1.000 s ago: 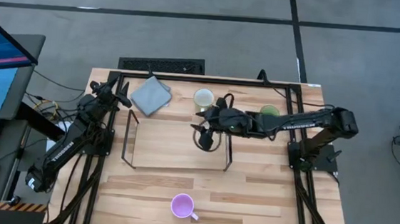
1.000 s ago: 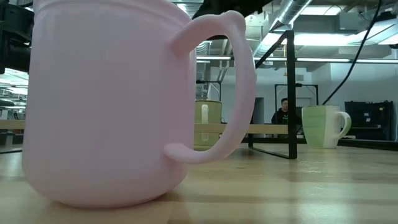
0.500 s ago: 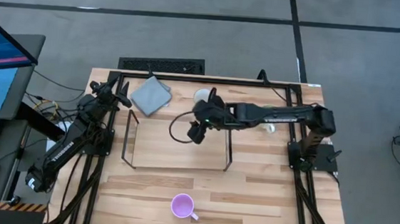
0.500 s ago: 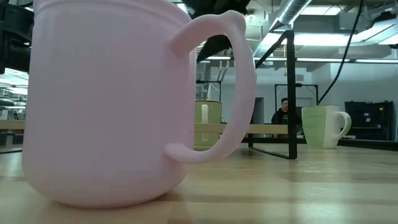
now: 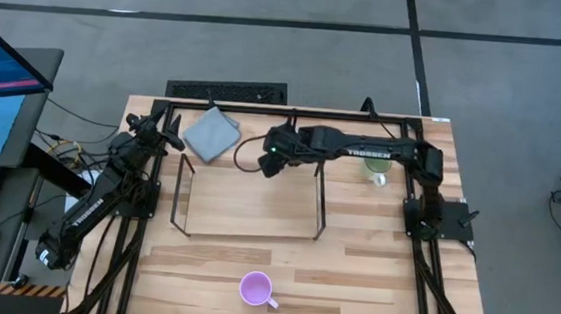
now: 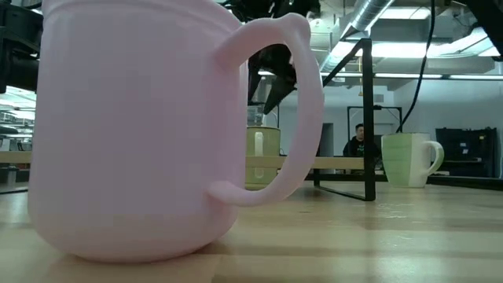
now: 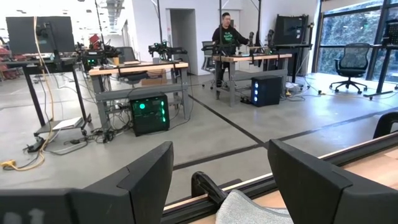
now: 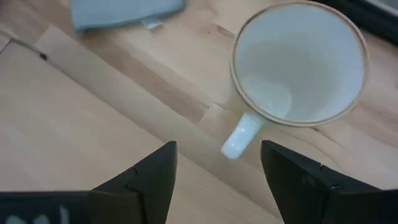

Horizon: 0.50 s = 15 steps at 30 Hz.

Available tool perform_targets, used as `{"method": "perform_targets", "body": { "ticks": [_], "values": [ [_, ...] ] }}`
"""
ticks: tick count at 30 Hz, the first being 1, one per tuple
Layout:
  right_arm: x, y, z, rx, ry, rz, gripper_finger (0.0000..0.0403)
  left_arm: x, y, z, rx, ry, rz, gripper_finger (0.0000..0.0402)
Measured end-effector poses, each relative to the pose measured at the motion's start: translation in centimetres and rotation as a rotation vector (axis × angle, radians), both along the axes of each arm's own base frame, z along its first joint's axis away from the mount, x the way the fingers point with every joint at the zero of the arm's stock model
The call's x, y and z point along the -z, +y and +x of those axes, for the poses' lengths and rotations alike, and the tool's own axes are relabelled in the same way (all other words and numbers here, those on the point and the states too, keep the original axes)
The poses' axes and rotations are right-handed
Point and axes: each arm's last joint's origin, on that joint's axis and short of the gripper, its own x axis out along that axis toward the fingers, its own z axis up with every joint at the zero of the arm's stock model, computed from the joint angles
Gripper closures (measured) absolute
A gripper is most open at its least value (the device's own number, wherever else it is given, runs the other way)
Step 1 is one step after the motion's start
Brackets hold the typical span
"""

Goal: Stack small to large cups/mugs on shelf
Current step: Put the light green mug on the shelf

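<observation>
The cream-white mug [image 8: 298, 62] stands upright on the table near the far edge, its handle [image 8: 239, 140] pointing at my right gripper [image 8: 217, 180]. That gripper is open and empty, just above and beside the mug. In the low view its fingers [image 6: 275, 79] hang over the mug [image 6: 263, 157]. In the high view the right arm hides this mug. The green mug [image 5: 375, 166] stands at the far right, partly under that arm. The purple mug [image 5: 255, 289] stands near the front edge. The wire shelf [image 5: 319, 205] stands mid-table. My left gripper [image 5: 172, 138] waits open at the far left.
A grey folded cloth [image 5: 210, 133] lies at the far left, just beyond the shelf and next to the cream mug. The black table frame [image 5: 294, 110] runs along the far edge. A person [image 6: 357, 141] stands in the room behind.
My right gripper has gone from above the shelf's right end toward the table's far edge and a little left, ending over the cream mug. The arm now lies along the far side of the table. The mugs have stayed in place.
</observation>
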Motion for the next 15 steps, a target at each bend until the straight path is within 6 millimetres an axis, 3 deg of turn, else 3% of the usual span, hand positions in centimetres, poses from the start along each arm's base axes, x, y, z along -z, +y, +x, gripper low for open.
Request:
{"method": "perform_targets", "body": {
  "ticks": [10, 15],
  "values": [
    [-0.88, 0.14, 0.7, 0.062, -0.146, 0.091, 0.0148, 0.01, 0.0, 0.0, 0.0, 0.001, -0.001, 0.0148],
    [-0.96, 0.52, 0.95, -0.043, -0.146, 0.082, 0.0148, 0.02, 0.0, 0.0, 0.0, 0.001, -0.001, 0.0148]
  ]
}}
